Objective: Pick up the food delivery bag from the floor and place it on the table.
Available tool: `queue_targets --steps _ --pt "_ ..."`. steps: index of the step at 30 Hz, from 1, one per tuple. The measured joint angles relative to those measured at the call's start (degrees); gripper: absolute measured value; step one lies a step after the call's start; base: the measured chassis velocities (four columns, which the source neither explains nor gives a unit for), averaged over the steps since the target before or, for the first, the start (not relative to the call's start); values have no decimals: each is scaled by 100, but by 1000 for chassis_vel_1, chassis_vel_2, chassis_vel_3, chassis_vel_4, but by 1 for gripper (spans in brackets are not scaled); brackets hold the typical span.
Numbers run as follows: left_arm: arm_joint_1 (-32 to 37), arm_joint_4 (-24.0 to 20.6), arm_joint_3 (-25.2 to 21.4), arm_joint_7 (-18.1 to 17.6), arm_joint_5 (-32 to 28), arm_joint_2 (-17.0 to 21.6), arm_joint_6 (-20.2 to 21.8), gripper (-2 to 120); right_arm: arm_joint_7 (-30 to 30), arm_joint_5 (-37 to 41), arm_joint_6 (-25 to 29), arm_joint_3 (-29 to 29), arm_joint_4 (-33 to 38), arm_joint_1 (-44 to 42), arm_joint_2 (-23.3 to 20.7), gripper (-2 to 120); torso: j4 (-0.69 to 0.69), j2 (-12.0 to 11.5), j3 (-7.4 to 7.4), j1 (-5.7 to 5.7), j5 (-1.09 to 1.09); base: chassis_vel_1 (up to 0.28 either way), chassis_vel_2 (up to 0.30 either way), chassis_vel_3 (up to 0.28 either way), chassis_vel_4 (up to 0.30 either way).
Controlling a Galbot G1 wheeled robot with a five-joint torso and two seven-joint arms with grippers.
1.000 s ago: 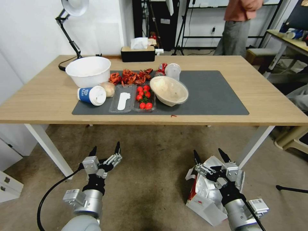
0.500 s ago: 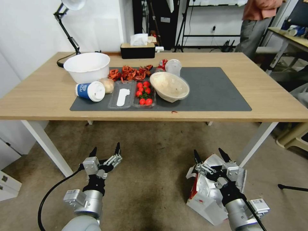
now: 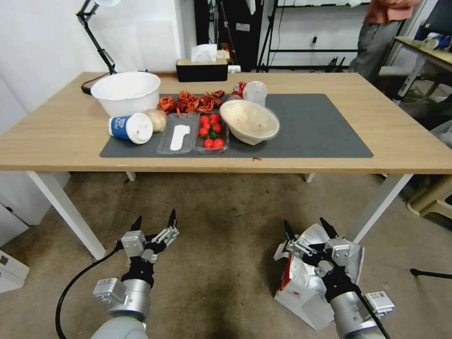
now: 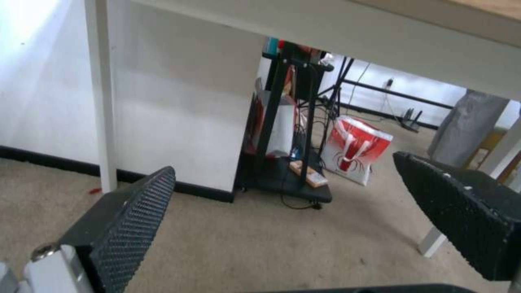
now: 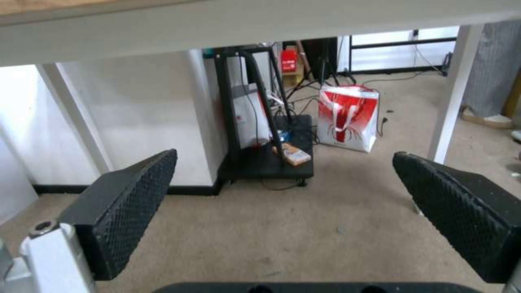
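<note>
The food delivery bag [image 3: 301,282], white paper with red edges and a silver foil lining, lies open on the floor [image 3: 226,221] at the lower right, beside a white table leg. My right gripper [image 3: 306,225] hovers open just over the bag's mouth, and the wrist hides part of the bag. My left gripper [image 3: 155,219] hangs open over bare carpet to the left, holding nothing. Both point under the table [image 3: 400,141], whose dark grey mat [image 3: 320,127] is bare on its right half. Both wrist views show wide-open fingers: left gripper [image 4: 282,167], right gripper [image 5: 285,156].
On the mat's left half sit a white bowl [image 3: 126,92], a tipped blue cup [image 3: 129,127], a tomato tray [image 3: 212,134] and a tan bowl [image 3: 249,121]. White table legs [image 3: 66,214] flank the arms. A red-and-white bag [image 5: 347,116] and a black stand [image 5: 260,134] stand beyond the table.
The whole head view has shifted, so the table sits a little higher in the picture. Both open grippers and the bag keep their places.
</note>
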Motion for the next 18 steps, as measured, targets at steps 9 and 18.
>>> queue_targets --steps 9,18 --pt "4 -3 -6 -12 1 -1 -5 100 -2 -1 17 -6 -44 13 -6 100 0 -229 -142 -86 0 0 0 0 0" --pt "2 -4 -7 -16 9 -13 -5 100 -2 -2 27 -6 -74 24 -19 100 0 -421 -264 -157 0 0 0 0 0"
